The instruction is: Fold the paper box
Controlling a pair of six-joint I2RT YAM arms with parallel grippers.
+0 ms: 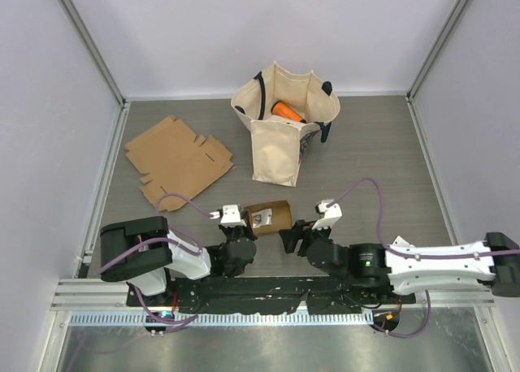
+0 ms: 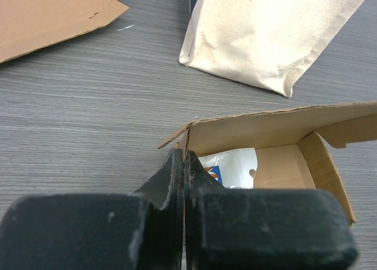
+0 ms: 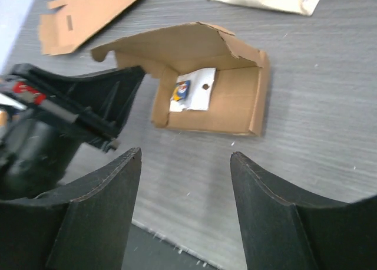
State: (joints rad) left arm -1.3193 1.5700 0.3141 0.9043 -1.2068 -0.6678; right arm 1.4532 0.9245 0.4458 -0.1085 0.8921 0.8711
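Observation:
A small brown paper box (image 1: pixel 269 216) lies open near the table's front, with its lid flap up and a white packet (image 3: pixel 192 92) inside. My left gripper (image 2: pixel 183 157) is shut on the box's left side wall (image 2: pixel 187 141), which is pinched thin between the fingers. In the top view the left gripper (image 1: pixel 241 227) sits at the box's left end. My right gripper (image 3: pixel 185 159) is open and empty, a short way in front of the box (image 3: pixel 213 81) and apart from it. In the top view the right gripper (image 1: pixel 293 236) is just right of the box.
A flat unfolded cardboard blank (image 1: pixel 175 157) lies at the back left. A cream tote bag (image 1: pixel 281 132) with an orange object (image 1: pixel 286 110) inside stands behind the box. Grey walls enclose the table; a metal rail (image 1: pixel 244 317) runs along the front.

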